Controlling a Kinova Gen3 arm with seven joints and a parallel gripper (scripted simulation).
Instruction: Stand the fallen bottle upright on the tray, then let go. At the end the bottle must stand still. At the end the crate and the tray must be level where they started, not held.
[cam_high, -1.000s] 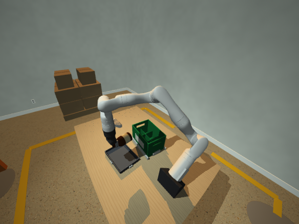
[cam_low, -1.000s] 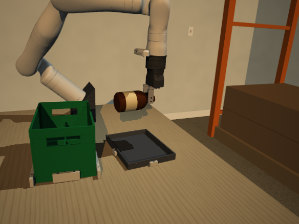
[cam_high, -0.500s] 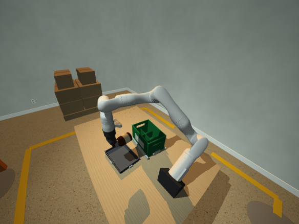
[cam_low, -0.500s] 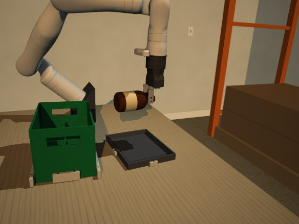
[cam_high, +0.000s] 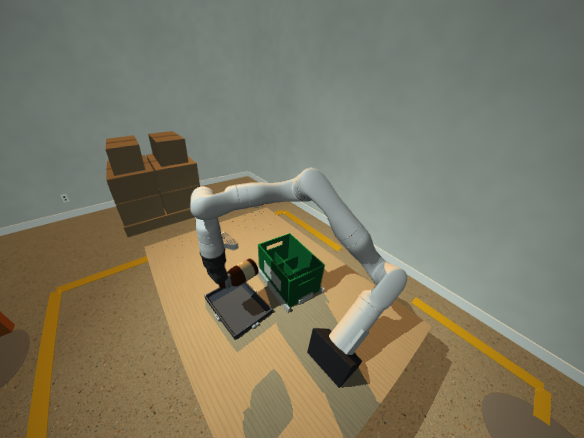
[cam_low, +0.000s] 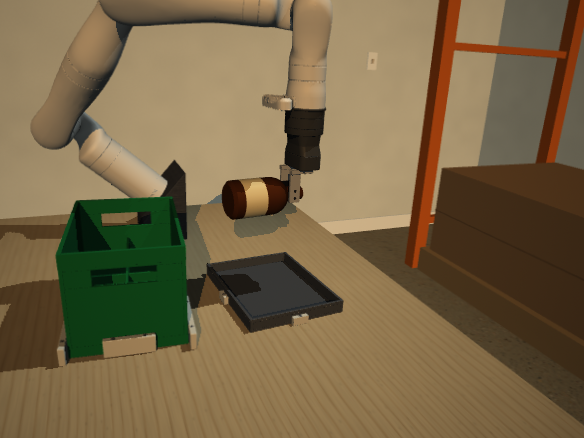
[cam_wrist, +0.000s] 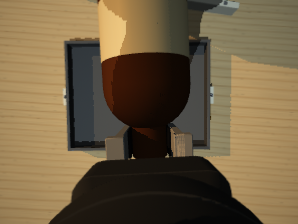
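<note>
The brown bottle (cam_high: 243, 270) (cam_low: 255, 196) (cam_wrist: 146, 85) with a cream label hangs horizontal in the air. My gripper (cam_high: 225, 282) (cam_low: 295, 187) (cam_wrist: 149, 135) points straight down and is shut on the bottle's neck. The bottle's base points toward the crate. The dark tray (cam_high: 235, 325) (cam_low: 320, 295) (cam_wrist: 75, 100) lies flat on the wooden tabletop directly below the bottle, empty. The green crate (cam_high: 300, 282) (cam_low: 125, 290) stands level beside the tray.
A stack of cardboard boxes (cam_high: 150, 182) stands at the far wall. An orange ladder frame (cam_low: 430, 135) and a large brown box (cam_low: 510, 235) stand to the right of the tray. The arm's black base (cam_high: 332, 357) sits on the tabletop's near side.
</note>
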